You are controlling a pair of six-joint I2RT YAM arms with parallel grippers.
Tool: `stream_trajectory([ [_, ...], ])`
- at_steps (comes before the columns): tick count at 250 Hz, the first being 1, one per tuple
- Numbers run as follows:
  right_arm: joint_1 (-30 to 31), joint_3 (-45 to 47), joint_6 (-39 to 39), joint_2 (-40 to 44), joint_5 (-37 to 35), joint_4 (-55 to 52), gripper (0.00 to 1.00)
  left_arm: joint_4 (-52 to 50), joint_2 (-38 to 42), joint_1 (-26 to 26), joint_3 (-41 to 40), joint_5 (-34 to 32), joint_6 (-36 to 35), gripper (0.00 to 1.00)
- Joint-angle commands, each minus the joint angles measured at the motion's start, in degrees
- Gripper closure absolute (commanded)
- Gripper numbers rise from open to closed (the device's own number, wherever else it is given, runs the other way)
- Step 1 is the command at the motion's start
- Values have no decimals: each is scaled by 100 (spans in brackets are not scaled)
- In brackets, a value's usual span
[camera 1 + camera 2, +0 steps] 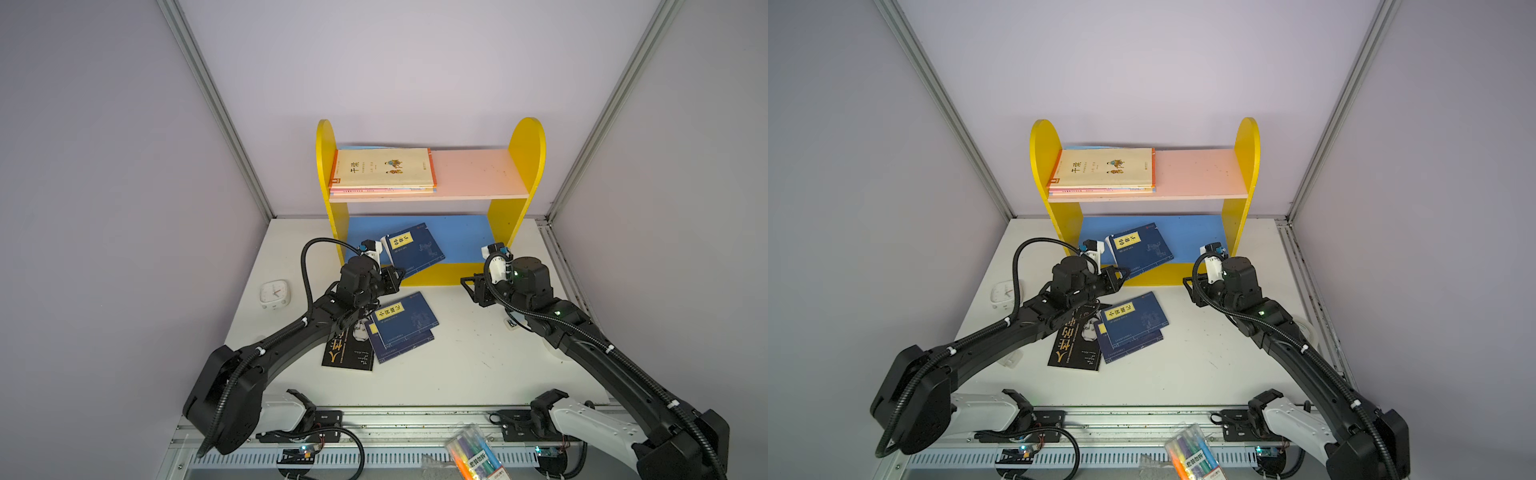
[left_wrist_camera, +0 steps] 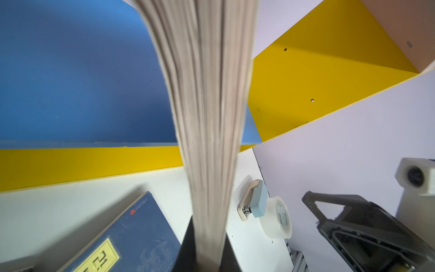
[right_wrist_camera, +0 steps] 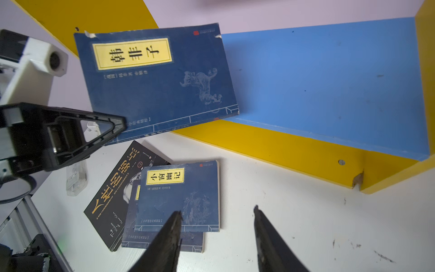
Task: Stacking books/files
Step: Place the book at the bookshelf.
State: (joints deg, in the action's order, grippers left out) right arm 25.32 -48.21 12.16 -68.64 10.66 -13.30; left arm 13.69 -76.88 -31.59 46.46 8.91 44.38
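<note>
My left gripper (image 1: 397, 276) is shut on the near corner of a navy book with a yellow label (image 1: 413, 249), holding it tilted over the front of the blue lower shelf board (image 1: 465, 239). Its page edges (image 2: 207, 117) fill the left wrist view. On the table lie two more navy books (image 1: 405, 318) overlapping a black book with gold lettering (image 1: 347, 353). A stack topped by a cream book (image 1: 382, 168) rests on the pink upper board (image 1: 478, 174). My right gripper (image 3: 217, 212) is open and empty, near the shelf's front right.
The yellow-sided shelf (image 1: 528, 149) stands against the back wall. A white clock (image 1: 274, 294) sits at the table's left. A light-blue stapler (image 2: 255, 200) and a tape roll (image 2: 279, 216) lie at the right. A marker pack (image 1: 473, 455) lies beyond the front edge.
</note>
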Motion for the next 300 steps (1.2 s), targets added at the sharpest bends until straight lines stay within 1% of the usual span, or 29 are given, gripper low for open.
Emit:
stream_trajectory([
  [1,129,-28,-419,-88,59,610,45,503,-224,108,76,39,59,100],
  [25,337,-75,-834,-213,-286,759,42,575,-383,194,39,96,149,99],
  [42,507,-100,-1263,-348,-415,893,42,577,-448,233,15,104,177,94],
  [58,683,-107,-1692,-475,-543,1059,41,582,-492,264,-25,59,184,91],
  [71,813,-143,-2062,-576,-597,1160,40,591,-506,293,-69,21,186,86],
  [87,937,-196,-2529,-734,-652,1294,38,604,-523,329,-112,-17,186,81],
  [122,1055,-548,-3527,-1139,-679,1233,33,624,-558,440,-182,-56,181,66],
  [140,1057,-727,-3801,-1361,-774,1253,33,625,-581,486,-196,-43,180,59],
  [156,1056,-821,-4228,-1545,-737,1325,29,617,-587,514,-188,-1,157,53],
  [167,1059,-917,-4537,-1682,-631,1285,27,609,-586,543,-187,6,150,45],
  [202,1060,-1315,-5405,-2113,-238,829,27,593,-538,590,-233,24,137,35],
  [221,1061,-1514,-5713,-2344,-55,748,27,582,-491,624,-271,24,123,27],
  [254,1068,-1915,-6074,-2807,145,649,27,582,-412,671,-271,15,98,23],
  [300,1083,-2492,-6483,-3439,136,315,27,469,-279,682,-332,59,105,21],
])
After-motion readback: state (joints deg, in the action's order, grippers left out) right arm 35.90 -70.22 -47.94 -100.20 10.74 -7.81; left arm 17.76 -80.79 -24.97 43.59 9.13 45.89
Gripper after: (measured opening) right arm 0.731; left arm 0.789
